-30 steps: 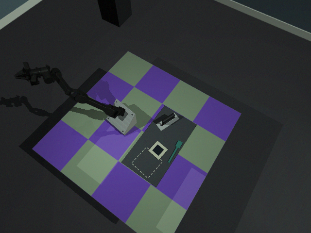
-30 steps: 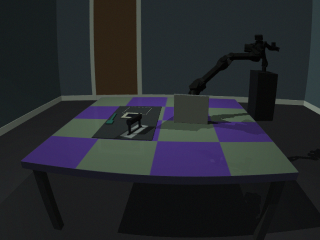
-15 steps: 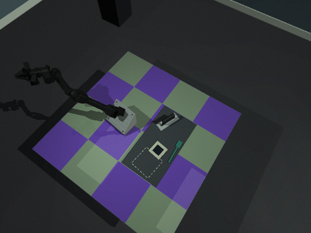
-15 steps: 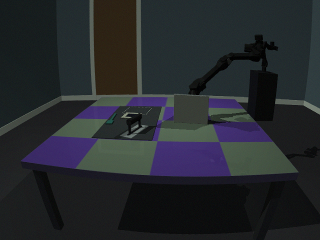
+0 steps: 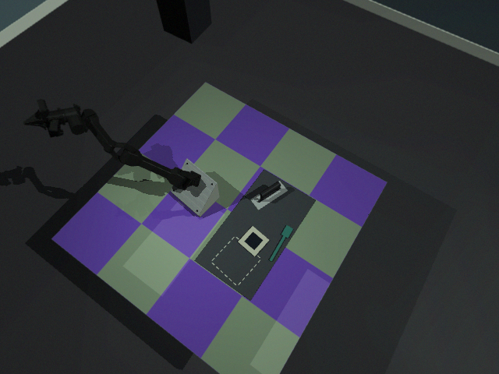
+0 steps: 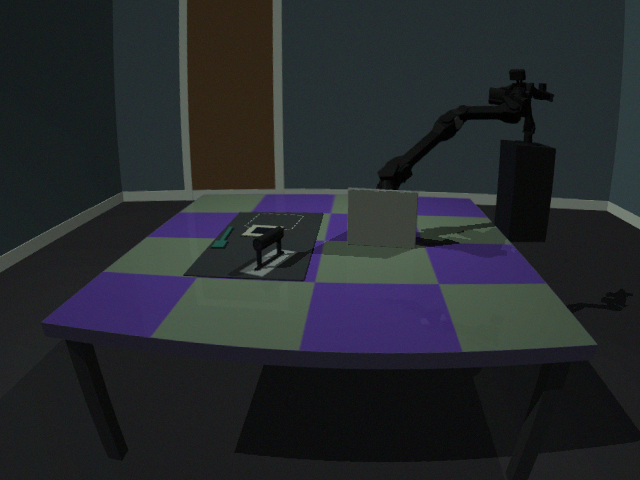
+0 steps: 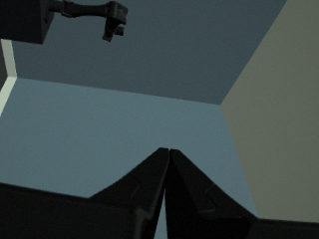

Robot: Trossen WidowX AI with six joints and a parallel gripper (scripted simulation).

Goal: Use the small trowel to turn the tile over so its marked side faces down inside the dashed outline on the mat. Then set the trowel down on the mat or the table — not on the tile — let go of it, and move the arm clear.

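The fingers (image 5: pixel 26 122) (image 6: pixel 552 97) are pinched together on nothing, well apart from the tile (image 5: pixel 253 240) (image 6: pixel 263 230), which lies flat; a blade arriving too high or steep could shove the tile instead of lifting it

In the wrist view, the bottom edge cuts off the rear of the gripper's fingers — the mat and table lie outside that picture. The top view's upper edge crops the dark pillar (image 5: pixel 184 19), and its lower edge cuts off a corner of the table (image 5: pixel 249 322). In the exterior view, the pale wedge-shaped stand (image 6: pixel 382 218) hides the arm's foot, while the tile (image 6: pixel 248 230) is partly covered by the black handle (image 6: pixel 268 238) — its marking is too small to read.
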